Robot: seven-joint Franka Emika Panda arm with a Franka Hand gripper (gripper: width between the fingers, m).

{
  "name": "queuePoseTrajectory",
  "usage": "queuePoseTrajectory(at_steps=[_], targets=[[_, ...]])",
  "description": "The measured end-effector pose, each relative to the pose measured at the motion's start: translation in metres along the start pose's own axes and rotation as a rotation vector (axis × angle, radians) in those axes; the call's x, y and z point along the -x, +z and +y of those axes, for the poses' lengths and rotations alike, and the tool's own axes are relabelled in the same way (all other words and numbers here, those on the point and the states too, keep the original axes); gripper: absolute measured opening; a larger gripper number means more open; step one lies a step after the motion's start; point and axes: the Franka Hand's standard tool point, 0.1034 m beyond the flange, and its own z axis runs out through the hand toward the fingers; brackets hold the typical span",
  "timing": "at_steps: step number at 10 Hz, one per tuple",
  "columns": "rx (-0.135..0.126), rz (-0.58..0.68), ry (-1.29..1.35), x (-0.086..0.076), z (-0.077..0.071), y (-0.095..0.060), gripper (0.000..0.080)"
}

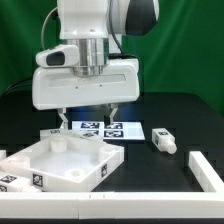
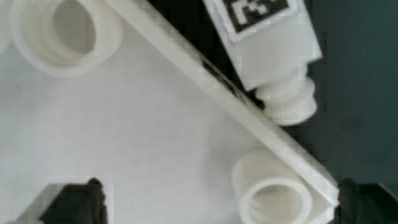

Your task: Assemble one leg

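Note:
The white tray-like tabletop [image 1: 60, 165] lies at the exterior view's lower left. My gripper [image 1: 88, 118] hangs open and empty just above its far corner. In the wrist view the gripper [image 2: 222, 205] has its dark fingertips [image 2: 71, 205] wide apart over the tabletop [image 2: 125, 140], with one round socket [image 2: 285, 190] between them and another socket [image 2: 63, 35] farther off. A white leg [image 2: 276, 55] with a tag lies on the black table just outside the tabletop's edge; it shows in the exterior view [image 1: 52, 133]. Another leg [image 1: 163, 140] lies to the exterior view's right.
The marker board [image 1: 105, 128] lies behind the tabletop under the arm. A further white leg [image 1: 205, 168] lies at the far left. A long white bar [image 1: 120, 207] runs along the table's front edge. A green curtain stands behind.

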Motion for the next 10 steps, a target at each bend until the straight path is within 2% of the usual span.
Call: queuePoseTrajectory(at_steps=[1,2,3,6,8,10], targets=[[-0.018,-0.008,0.047,-0.001,0.015,-0.001,0.0649],[-0.009,0.004,0.036,-0.003,0.012,-0.001,0.0649],[-0.01,0.003,0.028,-0.003,0.009,0.0,0.0649],[-0.014,0.003,0.109,-0.004,0.013,-0.001,0.0649],[-0.02,-0.02,0.339,-0.008,0.044,-0.003,0.0649],[-0.066,0.021,0.411,0.005,0.078,0.003,0.0649]])
